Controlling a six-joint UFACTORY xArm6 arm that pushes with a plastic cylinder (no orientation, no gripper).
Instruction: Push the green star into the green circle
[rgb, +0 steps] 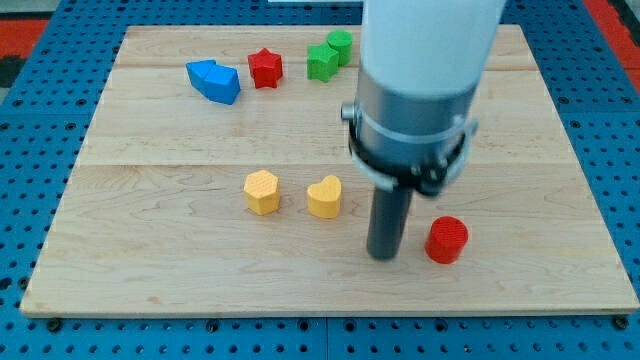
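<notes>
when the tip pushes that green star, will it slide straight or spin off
The green star sits low and flat-bottomed, so it will probably slide, not tip. Its points may make it rotate off my tip. It already appears to touch the green circle.

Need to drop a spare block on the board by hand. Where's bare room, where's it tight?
Free: the view's left half below the blue block, left of the yellow hexagon; also the bottom strip. Tight: top centre, where red star, green star and green circle cluster; and around my tip, beside the red cylinder and yellow heart.
</notes>
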